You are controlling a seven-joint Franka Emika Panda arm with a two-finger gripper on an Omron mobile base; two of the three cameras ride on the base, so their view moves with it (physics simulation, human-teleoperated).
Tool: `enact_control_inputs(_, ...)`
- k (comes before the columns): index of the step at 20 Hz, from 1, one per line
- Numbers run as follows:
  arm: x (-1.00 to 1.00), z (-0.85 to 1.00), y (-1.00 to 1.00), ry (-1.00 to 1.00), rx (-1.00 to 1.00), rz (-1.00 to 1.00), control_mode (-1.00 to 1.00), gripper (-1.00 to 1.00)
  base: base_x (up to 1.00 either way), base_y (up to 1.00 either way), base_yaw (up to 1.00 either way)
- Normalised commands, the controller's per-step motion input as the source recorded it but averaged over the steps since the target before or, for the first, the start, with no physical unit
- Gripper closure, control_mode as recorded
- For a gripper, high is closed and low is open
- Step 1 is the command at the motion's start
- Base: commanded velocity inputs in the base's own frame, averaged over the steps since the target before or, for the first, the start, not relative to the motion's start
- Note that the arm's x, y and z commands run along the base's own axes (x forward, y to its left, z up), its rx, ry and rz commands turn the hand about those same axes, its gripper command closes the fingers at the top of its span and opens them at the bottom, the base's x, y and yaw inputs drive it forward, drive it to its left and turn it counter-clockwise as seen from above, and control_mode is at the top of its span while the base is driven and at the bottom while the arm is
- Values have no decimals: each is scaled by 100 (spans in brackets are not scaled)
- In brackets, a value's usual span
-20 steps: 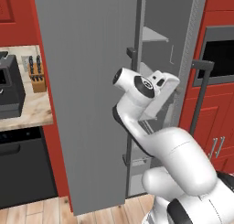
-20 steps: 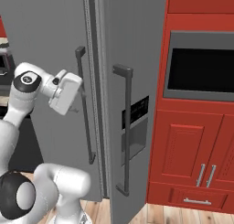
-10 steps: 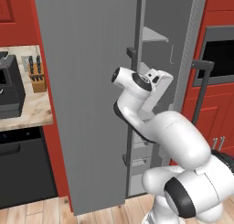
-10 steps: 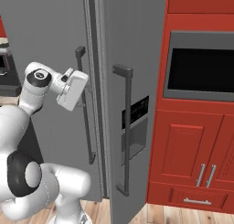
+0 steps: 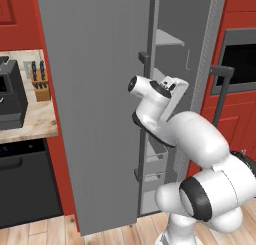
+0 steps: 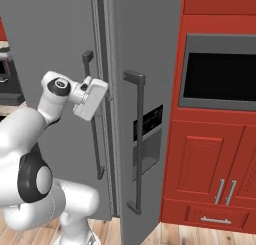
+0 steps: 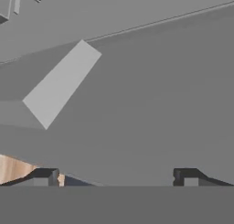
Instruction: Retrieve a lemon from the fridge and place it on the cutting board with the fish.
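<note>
I have the arm raised in front of the fridge (image 5: 95,89), whose grey left door fills the middle of the left base view and stands closed, with the right door swung open. Through the gap at upper centre of that view I can see pale shelves (image 5: 167,38) and, lower down behind the arm, clear bins (image 5: 150,161); what they hold I cannot make out. The hand (image 7: 116,176) sits at the bottom of the hand view with its two dark fingertips (image 7: 43,176) set wide apart and nothing between them, facing flat grey fridge surfaces with a paler grey slanted panel (image 7: 61,83) at centre left. A sliver of wooden floor (image 7: 18,169) shows at lower left of that view.

In the right base view the white wrist block is at centre left, just beside the long bar handle of the left door (image 6: 92,124), while the right door's handle (image 6: 136,144) stands near centre frame beside a dark dispenser panel (image 6: 149,131). Red cabinets (image 6: 210,164) and a black oven window (image 6: 220,81) take the right side.

At far left of the left base view, a pale countertop (image 5: 27,120) carries a knife block (image 5: 39,81) and a dark appliance (image 5: 11,100).
</note>
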Motion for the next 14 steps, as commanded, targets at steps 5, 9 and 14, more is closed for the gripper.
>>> enact_control_inputs(5, 42, -18, -3, 0, 0, 11, -100, -100, 0, 0, 0)
enact_control_inputs(9, 1, -4, -55, 0, 0, 1, -100, -100, 0, 0, 0)
enact_control_inputs(14, 0, -7, -85, 0, 0, 0, -100, -100, 0, 0, 0)
